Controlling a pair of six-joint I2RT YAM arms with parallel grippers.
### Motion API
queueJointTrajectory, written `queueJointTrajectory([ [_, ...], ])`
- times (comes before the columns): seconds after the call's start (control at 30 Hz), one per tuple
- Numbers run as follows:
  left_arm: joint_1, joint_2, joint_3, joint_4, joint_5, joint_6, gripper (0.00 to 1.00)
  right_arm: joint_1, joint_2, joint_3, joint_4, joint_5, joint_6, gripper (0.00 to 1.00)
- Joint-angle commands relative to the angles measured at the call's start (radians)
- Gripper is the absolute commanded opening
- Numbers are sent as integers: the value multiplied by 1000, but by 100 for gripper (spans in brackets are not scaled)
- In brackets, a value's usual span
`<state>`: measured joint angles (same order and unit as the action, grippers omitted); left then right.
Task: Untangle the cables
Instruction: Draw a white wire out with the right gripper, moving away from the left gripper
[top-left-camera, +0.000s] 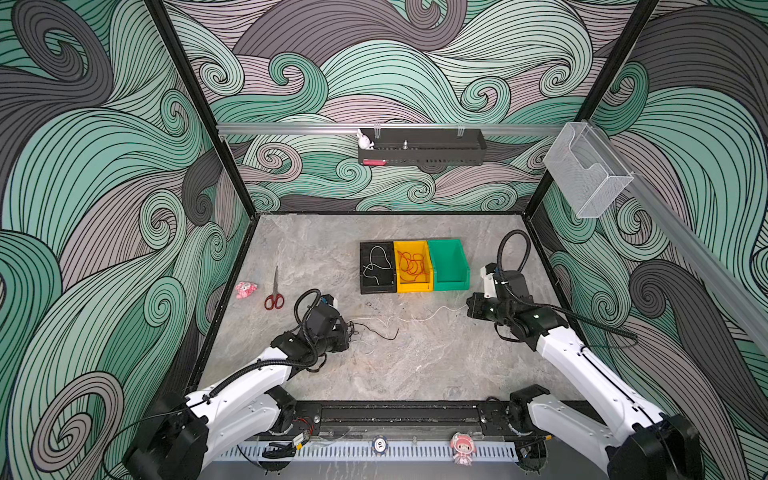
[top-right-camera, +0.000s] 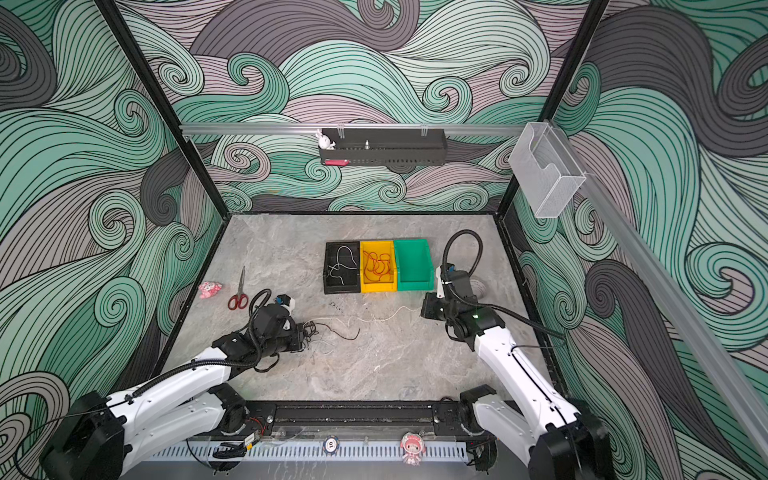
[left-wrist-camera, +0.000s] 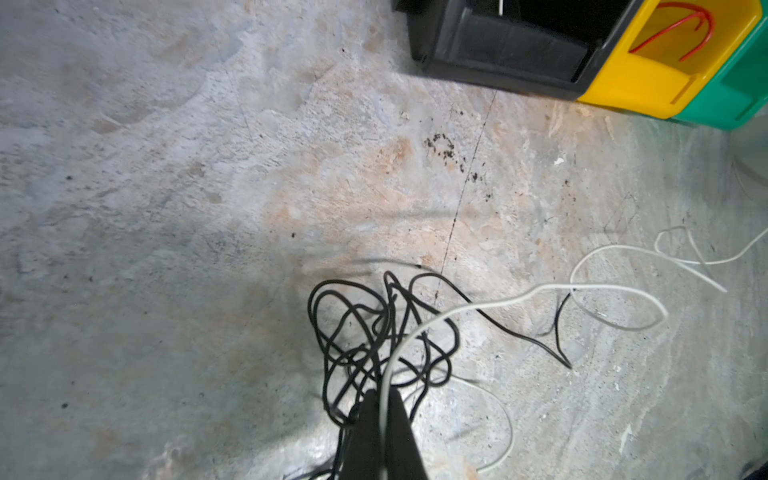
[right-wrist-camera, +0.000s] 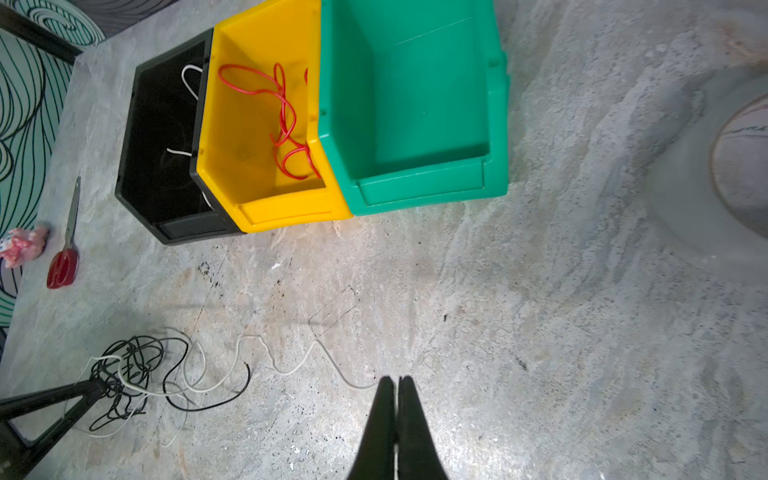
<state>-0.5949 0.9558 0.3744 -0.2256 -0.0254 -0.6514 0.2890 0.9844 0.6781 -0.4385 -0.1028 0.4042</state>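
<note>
On the table in front of my left gripper (left-wrist-camera: 382, 395) lies a tangle of black cable (left-wrist-camera: 374, 328) crossed by a white cable (left-wrist-camera: 540, 287). That gripper is shut on the white cable, with black loops bunched round its tips. From there the white cable (top-left-camera: 432, 313) runs in slack waves across the table to my right gripper (right-wrist-camera: 397, 379), which is shut on its far end. A loose black end (top-left-camera: 386, 334) curls out beside the tangle. In both top views the left gripper (top-left-camera: 347, 332) and the right gripper (top-left-camera: 468, 309) stand well apart, low over the table.
Three bins stand side by side at the back. The black bin (top-left-camera: 377, 289) holds a white cable (right-wrist-camera: 189, 79), the yellow bin (top-left-camera: 413, 286) a red cable (right-wrist-camera: 286, 112), and the green bin (top-left-camera: 449, 286) nothing. Red-handled scissors (top-left-camera: 274, 295) and a pink toy (top-left-camera: 245, 289) lie at the left.
</note>
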Motion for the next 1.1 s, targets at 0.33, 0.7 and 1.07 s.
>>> queueJointTrajectory([
  [0.33, 14, -79, -48, 0, -61, -48, 0, -237, -29, 24, -32, -173, 37, 0],
  [0.7, 14, -18, 49, -52, 67, -17, 43, -155, -32, 8, 33, -310, 97, 0],
  [1.07, 14, -76, 99, -78, 135, -4, 46, 1, -29, 28, 54, -302, 128, 0],
])
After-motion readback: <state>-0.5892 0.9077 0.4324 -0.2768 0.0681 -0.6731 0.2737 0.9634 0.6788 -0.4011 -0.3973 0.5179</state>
